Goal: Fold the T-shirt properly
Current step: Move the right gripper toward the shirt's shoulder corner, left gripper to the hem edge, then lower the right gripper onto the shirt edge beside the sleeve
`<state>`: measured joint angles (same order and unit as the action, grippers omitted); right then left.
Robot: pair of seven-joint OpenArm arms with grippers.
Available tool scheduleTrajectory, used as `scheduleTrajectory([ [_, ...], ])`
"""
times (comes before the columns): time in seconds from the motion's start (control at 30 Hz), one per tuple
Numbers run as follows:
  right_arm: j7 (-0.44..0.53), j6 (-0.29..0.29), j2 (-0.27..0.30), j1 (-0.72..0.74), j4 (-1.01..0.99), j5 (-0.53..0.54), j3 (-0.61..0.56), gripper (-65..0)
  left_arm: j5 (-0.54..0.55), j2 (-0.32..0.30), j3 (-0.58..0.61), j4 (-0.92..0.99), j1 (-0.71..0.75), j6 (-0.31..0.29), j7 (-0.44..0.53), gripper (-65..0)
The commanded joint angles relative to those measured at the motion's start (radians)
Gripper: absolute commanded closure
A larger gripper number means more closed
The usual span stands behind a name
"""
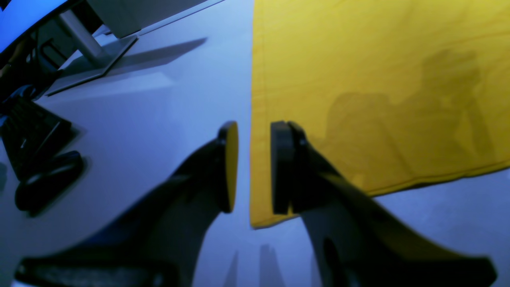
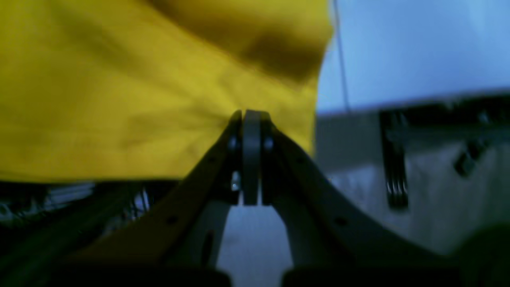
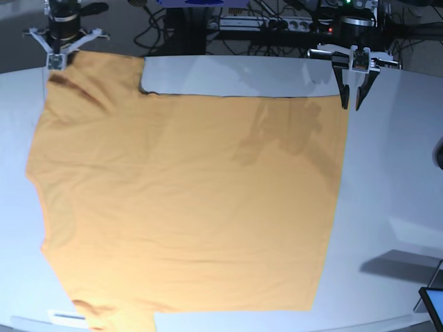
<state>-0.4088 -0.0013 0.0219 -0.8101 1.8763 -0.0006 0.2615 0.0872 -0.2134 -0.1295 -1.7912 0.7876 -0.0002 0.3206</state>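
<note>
The orange-yellow T-shirt (image 3: 187,200) lies spread flat over the white table (image 3: 394,173). My right gripper (image 3: 55,63) is at the back left corner, shut on the sleeve's edge. In the right wrist view its jaws (image 2: 251,113) meet on pinched, puckered cloth of the T-shirt (image 2: 119,99). My left gripper (image 3: 351,104) hangs at the shirt's back right corner, fingers pointing down. Its jaws (image 1: 254,159) stand apart in the left wrist view and straddle the straight edge of the T-shirt (image 1: 358,79) below, with nothing between them.
A monitor stand (image 1: 95,52), a keyboard (image 1: 32,131) and a mouse (image 1: 48,179) sit on the table beside the left gripper. Cables and a power strip (image 3: 263,24) run behind the table. A screen corner (image 3: 432,304) shows at the front right.
</note>
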Motion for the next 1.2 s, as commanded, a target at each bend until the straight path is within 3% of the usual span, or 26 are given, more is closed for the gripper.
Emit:
scheduleTrajectory([
  [0.0,0.035,-0.003,0.003,-0.016,0.033,-0.002,0.000,0.0,0.004,-0.007,-0.006,-0.012,0.011,0.009,0.025,-14.9],
  [0.5,0.044,-0.004,-0.009,-0.058,0.136,-0.005,0.000,0.0,0.004,-0.007,-0.006,-0.012,0.010,0.009,0.025,-14.9],
  [0.73,0.136,-0.003,-0.003,-0.028,0.134,-0.005,-0.001,0.0,0.004,-0.007,-0.006,-0.012,0.011,0.009,0.025,-14.9],
  [0.87,0.133,0.014,-0.001,0.042,0.131,-0.003,0.095,0.0,0.006,-0.005,-0.006,-0.012,0.013,0.009,0.024,-15.6],
  [1.0,0.123,0.222,-0.010,0.119,0.130,0.000,0.264,-0.3,0.006,-0.007,-0.032,-0.015,0.013,0.009,-0.068,-15.8],
  [1.07,0.055,0.329,-0.033,0.168,0.128,0.000,0.345,-0.6,0.023,-0.001,-0.058,-0.015,0.013,0.002,-0.096,-15.8],
  [1.17,-0.097,0.562,-0.055,0.286,0.128,0.000,0.494,-5.9,0.119,-0.008,-0.069,-0.017,0.014,-0.021,-0.111,-15.8],
])
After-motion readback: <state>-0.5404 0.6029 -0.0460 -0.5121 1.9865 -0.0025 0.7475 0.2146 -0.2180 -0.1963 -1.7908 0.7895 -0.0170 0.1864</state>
